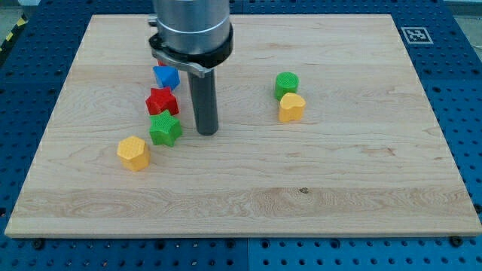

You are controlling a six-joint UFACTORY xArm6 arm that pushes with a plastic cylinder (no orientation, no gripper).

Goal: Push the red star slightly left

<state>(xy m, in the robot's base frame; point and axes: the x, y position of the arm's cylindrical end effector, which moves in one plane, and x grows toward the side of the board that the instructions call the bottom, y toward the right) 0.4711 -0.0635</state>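
Starting at the view's bottom, the wooden counter (248, 203) lies bare across its near half. Further up on the view's left sit a yellow hexagonal block (134, 153), then a green star (166, 129), then the red star (162, 101) touching it from above, with a blue block (166, 76) just beyond. My tip (208, 132) rests on the counter just to the view's right of the green star, the dark rod upright (it carries no fingers, so nothing opens or closes). To the view's left of the red star the counter is open up to its edge. Well apart, right of the rod, a yellow block (291, 108) touches a green cylinder (286, 83).
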